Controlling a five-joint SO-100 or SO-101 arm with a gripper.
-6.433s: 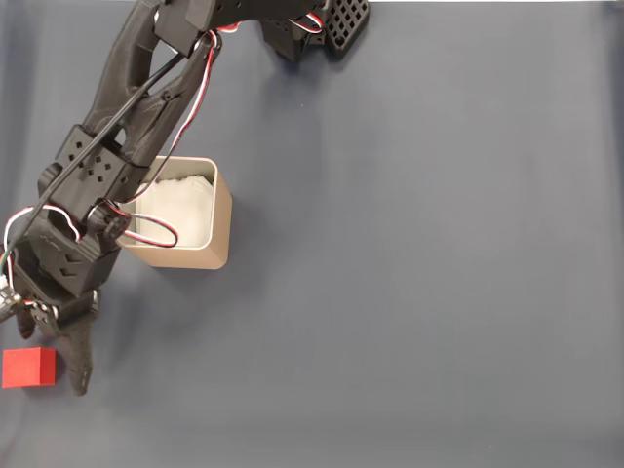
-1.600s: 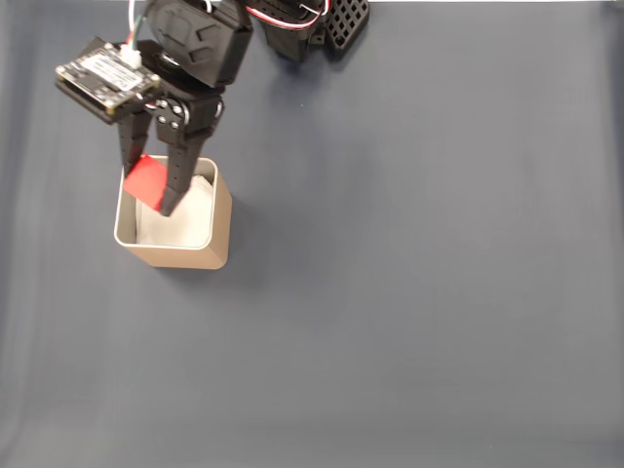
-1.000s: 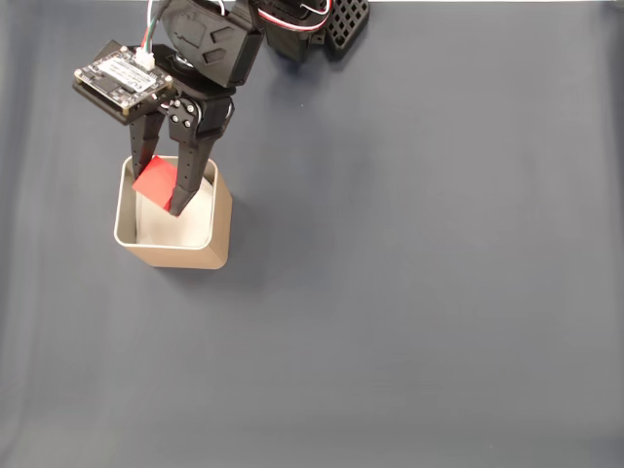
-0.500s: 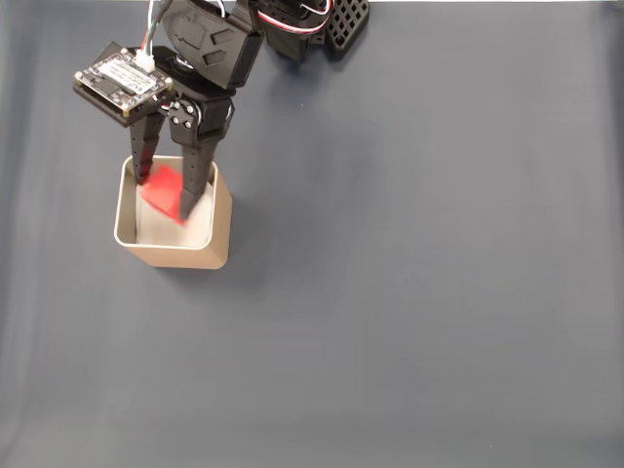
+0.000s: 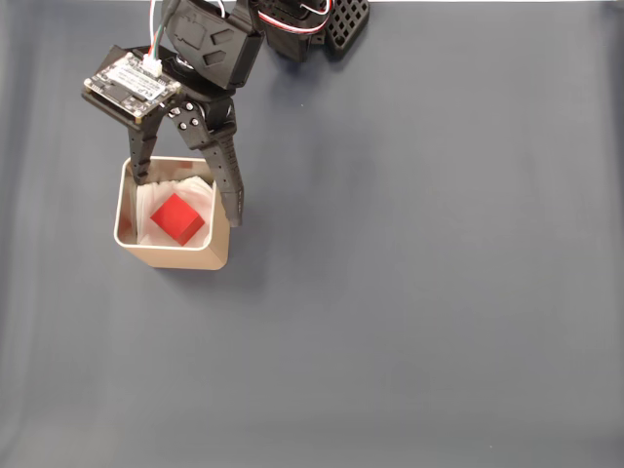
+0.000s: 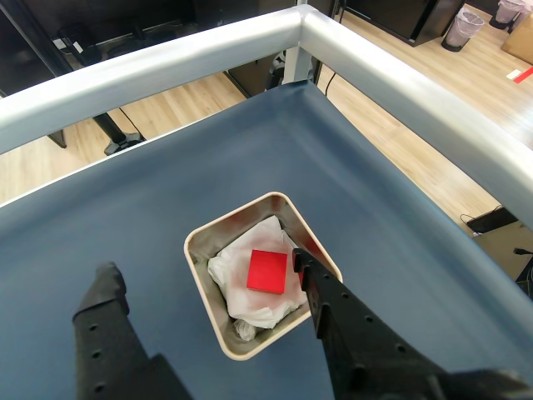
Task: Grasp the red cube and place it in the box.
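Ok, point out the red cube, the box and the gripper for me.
red cube (image 5: 177,217): fixed view, middle of its top face.
box (image 5: 185,257): fixed view, tan outer wall nearest the bottom edge.
gripper (image 6: 204,277): wrist view, midway between its spread fingertips, above the box.

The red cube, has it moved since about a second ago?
Yes. The red cube was held between the fingers over the box; it now lies lower on the white lining, and the gripper is open above it.

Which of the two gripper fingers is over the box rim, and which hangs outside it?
In the wrist view, the right finger crosses the box rim beside the red cube. The left finger hangs outside over the blue cloth. The gripper is open.
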